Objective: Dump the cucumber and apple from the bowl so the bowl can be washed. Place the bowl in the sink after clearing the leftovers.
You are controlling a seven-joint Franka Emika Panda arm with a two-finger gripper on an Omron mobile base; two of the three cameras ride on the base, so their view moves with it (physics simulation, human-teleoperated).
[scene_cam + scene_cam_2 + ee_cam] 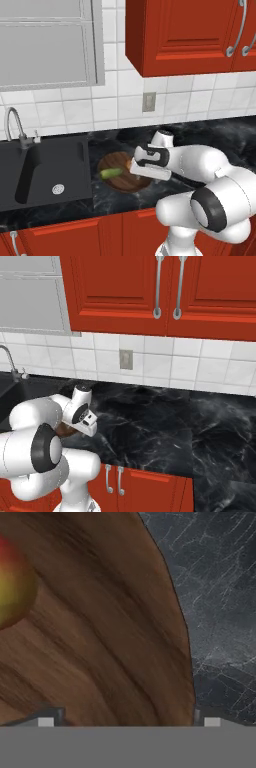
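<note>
The dark wooden bowl (118, 183) sits on the black marble counter just right of the sink (45, 165). The light-green cucumber (111, 173) lies in the bowl's left half. A sliver of the orange apple (129, 163) shows beside my hand; in the hand view the apple (12, 587) lies at the left edge on the bowl's wood (100, 642). My gripper (128, 722) is open and low over the bowl's right rim, with one fingertip (45, 722) inside the bowl and the other outside over the counter. It holds nothing.
The curved grey faucet (14, 125) stands behind the sink. Red upper cabinets (190, 35) hang over the counter, and a wall outlet (148, 101) sits on the tiled backsplash. Bare marble counter (165, 426) stretches to the right of the bowl.
</note>
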